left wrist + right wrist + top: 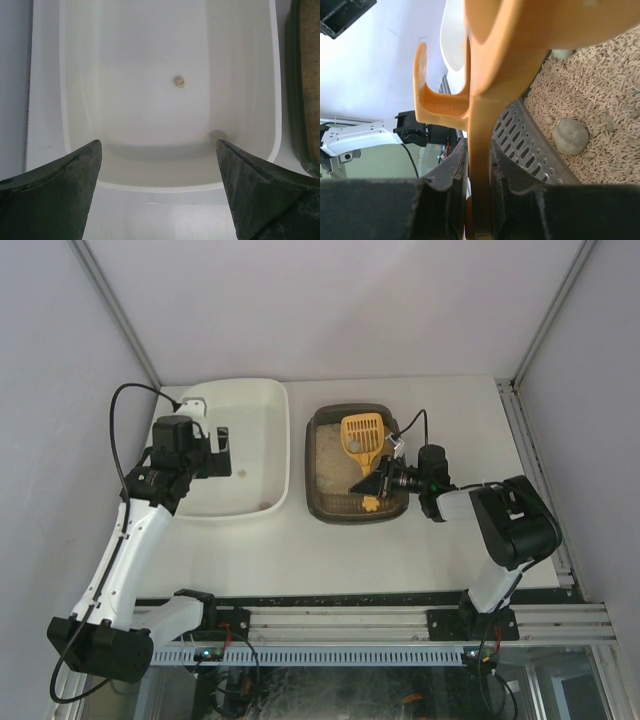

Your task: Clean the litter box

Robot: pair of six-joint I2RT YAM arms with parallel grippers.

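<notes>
The litter box [322,502], a dark brown-grey tray of beige pellets, sits at the table's middle. A yellow slotted scoop [362,435] lies over its far half. My right gripper [383,480] is shut on the scoop's handle above the box's near right part. In the right wrist view the orange handle [482,125] is clamped between the fingers of the right gripper [481,150]. Beside it a grey clump [571,136] rests on the litter [600,85]. My left gripper [216,452] hangs open and empty over the white tub [270,410].
In the left wrist view the left gripper [158,142] is at the tub's near rim [160,186]. A small tan clump [179,81] lies on the tub floor, and the litter box's edge [300,90] shows at right. Walls close in on three sides.
</notes>
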